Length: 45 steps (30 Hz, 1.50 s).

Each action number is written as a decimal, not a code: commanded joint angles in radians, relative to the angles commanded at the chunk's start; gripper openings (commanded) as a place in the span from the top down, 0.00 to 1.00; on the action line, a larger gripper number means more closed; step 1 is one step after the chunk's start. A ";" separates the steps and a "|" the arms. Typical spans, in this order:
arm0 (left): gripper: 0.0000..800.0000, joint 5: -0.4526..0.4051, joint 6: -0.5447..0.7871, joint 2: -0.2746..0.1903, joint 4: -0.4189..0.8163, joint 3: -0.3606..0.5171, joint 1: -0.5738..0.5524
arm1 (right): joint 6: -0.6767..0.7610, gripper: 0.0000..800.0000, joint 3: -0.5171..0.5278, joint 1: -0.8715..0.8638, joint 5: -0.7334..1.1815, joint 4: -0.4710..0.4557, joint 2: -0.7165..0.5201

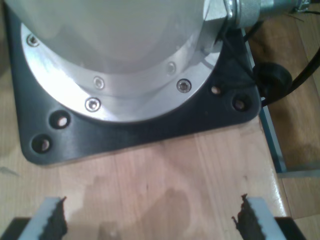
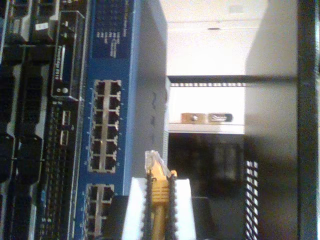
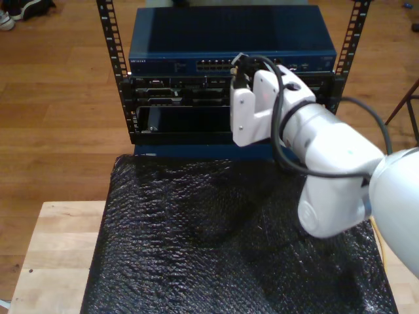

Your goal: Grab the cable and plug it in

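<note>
The yellow-orange cable (image 2: 159, 195) is pinched between the toothed pads of my second gripper (image 2: 160, 181), which is shut on it. Its clear plug (image 2: 153, 161) sticks out past the fingertips, right next to the port rows (image 2: 105, 127) of the blue network switch (image 2: 112, 65), and I cannot tell if it touches them. In the exterior view my second gripper (image 3: 239, 69) is up against the switch's front (image 3: 196, 64) near its ports (image 3: 213, 65). My first gripper (image 1: 152, 217) is open over bare wood, with nothing between its fingers.
The switch sits on top of a black rack (image 3: 183, 104) with perforated uprights (image 3: 111, 52). A black bubble mat (image 3: 229, 242) covers the wooden table (image 3: 59, 255). Near my first gripper are an arm's black base plate (image 1: 150, 125), silver flange (image 1: 125, 95) and a black cable (image 1: 272, 77).
</note>
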 joint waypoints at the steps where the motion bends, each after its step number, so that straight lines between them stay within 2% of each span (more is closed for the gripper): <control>1: 0.00 0.000 0.000 0.000 0.000 0.000 0.000 | -0.002 1.00 0.008 0.000 -0.041 0.000 0.005; 9: 0.00 0.000 0.000 0.000 0.000 0.000 0.000 | -0.005 1.00 0.034 0.002 -0.089 0.026 0.009; 14: 0.00 0.000 0.000 0.000 0.000 0.000 0.000 | -0.035 1.00 0.017 0.008 -0.126 0.121 0.052; 21: 0.00 0.000 0.000 0.000 0.000 0.000 0.000 | -0.075 1.00 -0.008 0.049 -0.189 0.199 0.110; 29: 0.00 0.000 0.000 0.000 0.000 0.000 0.000 | -0.186 1.00 -0.112 0.112 -0.287 0.405 0.230; 41: 0.00 0.000 0.000 0.000 0.000 0.000 0.000 | -0.235 1.00 -0.172 0.161 -0.324 0.572 0.302; 45: 0.00 0.000 0.000 0.000 0.000 0.000 0.000 | -0.236 1.00 -0.189 0.163 -0.338 0.600 0.315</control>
